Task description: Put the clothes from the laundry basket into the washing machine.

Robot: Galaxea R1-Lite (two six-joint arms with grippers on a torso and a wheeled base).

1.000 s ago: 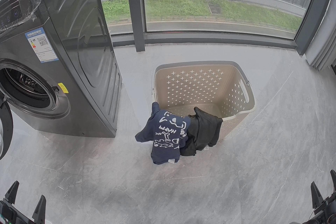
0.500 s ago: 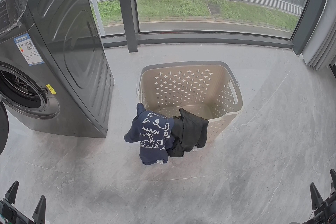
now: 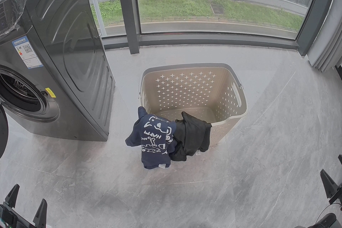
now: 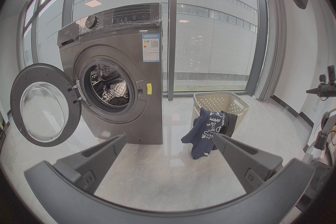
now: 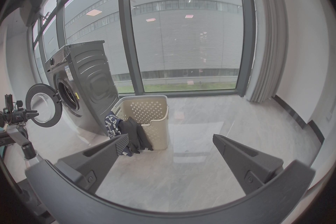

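Both my pincers sit low and near to me with nothing in them. My left gripper (image 3: 29,193) has its fingers spread wide, and so does my right gripper (image 5: 168,137).

The laundry basket (image 3: 188,66) stands on the floor by the window with its mouth up and its long side running across my view. Two garments are draped over its near rim and hang lengthwise down the outside wall towards the floor. The navy sweatshirt (image 3: 154,139) is on the left, with one sleeve sticking out towards the washing machine (image 3: 71,43). The black garment (image 3: 192,136) is just beside it, touching it.

The washing machine stands to the left of the basket. Its round door (image 4: 43,105) is swung fully open and the drum opening (image 3: 19,91) faces my left side.

Since a second ago my head camera has turned, so the whole scene sits further left in the picture, while the basket and clothes lie as they did. My right gripper has shifted outwards and slightly forwards; the left has kept its place.

The sweatshirt carries white lettering and drawings and has a small white tag (image 3: 162,166) at its hem. The machine front has a blue-edged label (image 3: 26,52) and a yellow sticker (image 3: 50,92) by the drum opening.
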